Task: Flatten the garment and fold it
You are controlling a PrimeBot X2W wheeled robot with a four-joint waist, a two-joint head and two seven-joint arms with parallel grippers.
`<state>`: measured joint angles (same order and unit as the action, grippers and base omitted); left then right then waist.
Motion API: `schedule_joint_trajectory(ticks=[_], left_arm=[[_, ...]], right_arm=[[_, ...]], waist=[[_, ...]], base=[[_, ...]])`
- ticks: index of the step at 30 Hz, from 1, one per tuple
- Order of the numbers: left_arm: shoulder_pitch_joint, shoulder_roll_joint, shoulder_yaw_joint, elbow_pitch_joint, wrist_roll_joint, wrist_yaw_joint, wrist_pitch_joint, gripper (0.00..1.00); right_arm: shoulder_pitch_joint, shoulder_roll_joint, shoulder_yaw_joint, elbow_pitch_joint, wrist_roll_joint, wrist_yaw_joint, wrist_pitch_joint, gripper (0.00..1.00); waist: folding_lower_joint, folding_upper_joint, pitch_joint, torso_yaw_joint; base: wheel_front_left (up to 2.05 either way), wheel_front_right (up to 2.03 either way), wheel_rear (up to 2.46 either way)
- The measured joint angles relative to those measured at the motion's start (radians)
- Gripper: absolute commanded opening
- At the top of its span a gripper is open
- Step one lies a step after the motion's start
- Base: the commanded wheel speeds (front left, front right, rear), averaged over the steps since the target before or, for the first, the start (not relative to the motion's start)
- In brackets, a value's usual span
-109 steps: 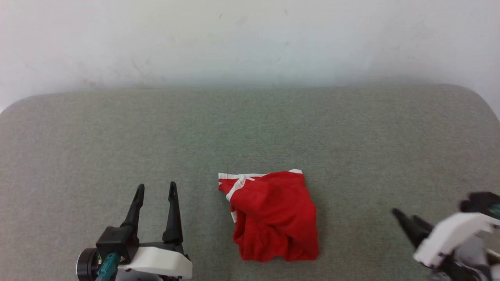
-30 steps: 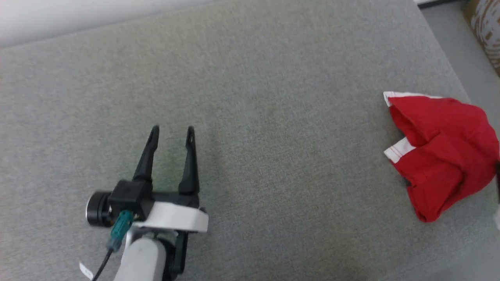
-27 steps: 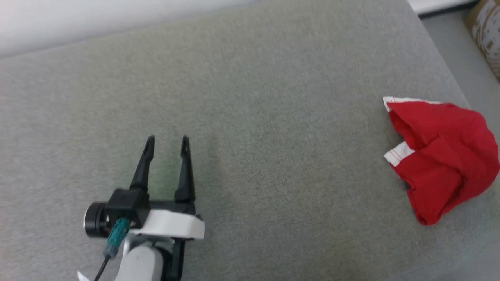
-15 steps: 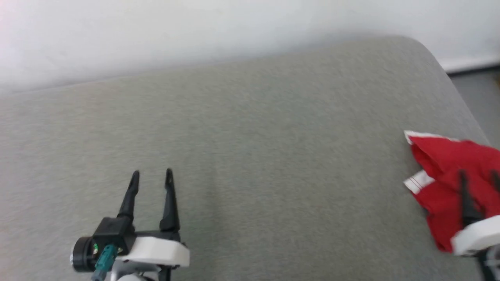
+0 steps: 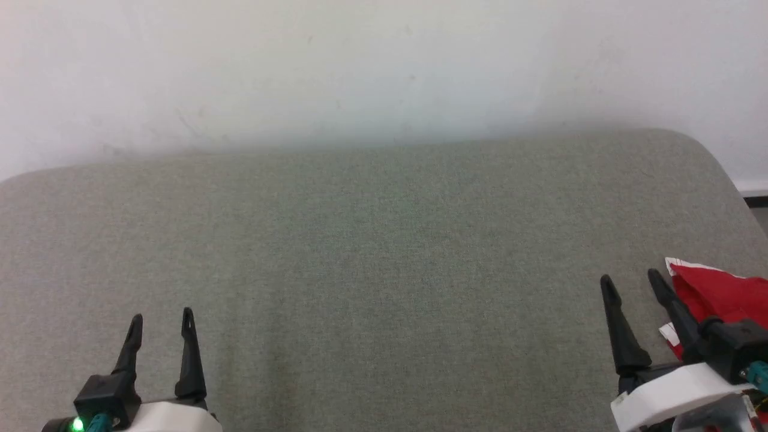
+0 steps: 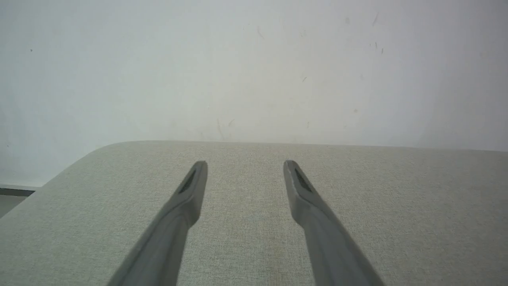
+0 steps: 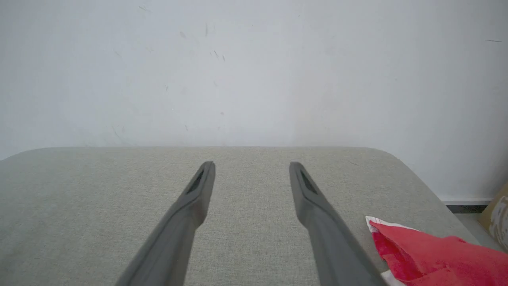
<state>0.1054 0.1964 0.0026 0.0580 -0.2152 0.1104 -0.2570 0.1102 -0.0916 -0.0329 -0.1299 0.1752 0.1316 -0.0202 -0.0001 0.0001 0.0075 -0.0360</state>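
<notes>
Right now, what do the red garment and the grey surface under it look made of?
Garment: soft, thin matte cloth, likely a knit; it slumps in loose creases, with white trim. Surface: matte grey upholstery fabric with a visible fine weave; rounded corners suggest padding beneath.

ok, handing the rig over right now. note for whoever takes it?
Left gripper: jaws open, empty, at the left of the grey cushion.
Right gripper: jaws open, empty, just beside the garment.
Garment: bunched red heap at the cushion's right end, partly cut off in the head view.
Done: cannot confirm a neat fold from here.
Left: probably nothing; the garment is set aside and both arms are back.
</notes>
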Motion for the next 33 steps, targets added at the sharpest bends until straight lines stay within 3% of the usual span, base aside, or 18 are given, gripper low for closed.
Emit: schedule_joint_trajectory(ticks=[6, 14, 15, 33], left_arm=[[0.028, -0.002, 0.007, 0.04, -0.045, -0.045, 0.0, 1.0], [0.023, -0.008, 0.008, 0.062, -0.046, -0.074, 0.0, 1.0], [0.02, -0.009, 0.007, 0.063, -0.046, -0.075, 0.001, 0.0], [0.019, -0.022, 0.005, 0.054, -0.022, -0.075, 0.03, 0.0]], right_arm=[[0.035, 0.012, 0.011, -0.042, -0.021, 0.0, 0.021, 1.0], [0.04, 0.019, 0.01, -0.056, -0.04, 0.0, 0.031, 1.0], [0.04, 0.019, 0.01, -0.055, -0.042, 0.0, 0.033, 0.0], [0.036, 0.019, 0.01, -0.035, -0.052, 0.0, 0.035, 0.0]], waist=[[0.0, -0.0001, -0.025, 0.021], [0.0001, 0.0, -0.024, 0.028], [0.0001, 0.0, -0.023, 0.029], [0.0002, 0.0, -0.021, 0.03]], base=[[0.0, 0.0, 0.0], [0.0, 0.0, 0.0], [0.0, 0.0, 0.0], [0.0, 0.0, 0.0]])
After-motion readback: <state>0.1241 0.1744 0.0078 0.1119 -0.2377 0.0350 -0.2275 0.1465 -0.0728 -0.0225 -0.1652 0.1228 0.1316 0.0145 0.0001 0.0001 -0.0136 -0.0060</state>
